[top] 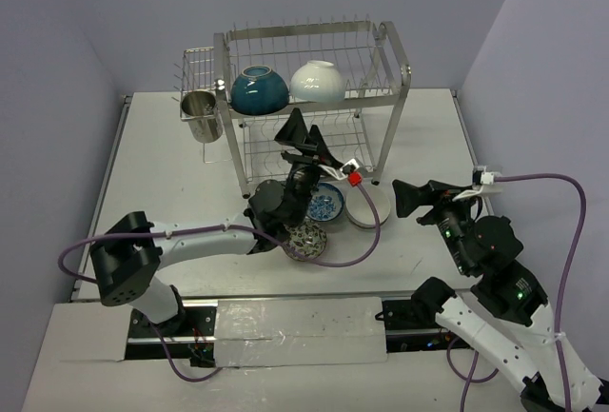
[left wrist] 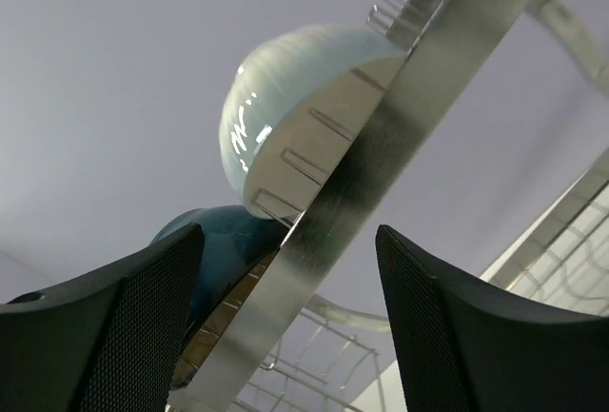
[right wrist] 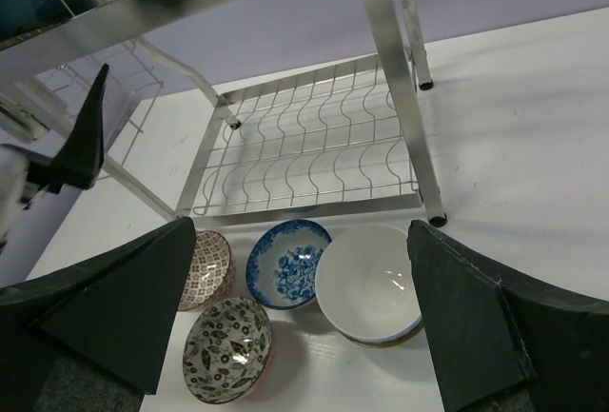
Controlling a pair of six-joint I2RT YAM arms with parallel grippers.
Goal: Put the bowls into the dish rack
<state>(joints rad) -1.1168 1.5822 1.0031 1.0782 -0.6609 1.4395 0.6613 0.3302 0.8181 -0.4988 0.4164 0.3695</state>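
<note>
Two bowls racked, four waiting.
The round teal ceramic bowl [top: 259,88] and white ceramic bowl [top: 318,81] are sitting on the steel wire dish rack's [top: 395,79] top tier; four bowls [right wrist: 369,284] are lying on the table [top: 171,146]; left gripper [top: 309,143] and right gripper [top: 409,198] are gaping empty.

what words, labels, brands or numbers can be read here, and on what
No text can be read anywhere.
The dish rack, the steel cup and the bowls bear no lettering; the blue-white bowl shows only painted pattern.
The white tag on the purple cable is too small to read.
</note>
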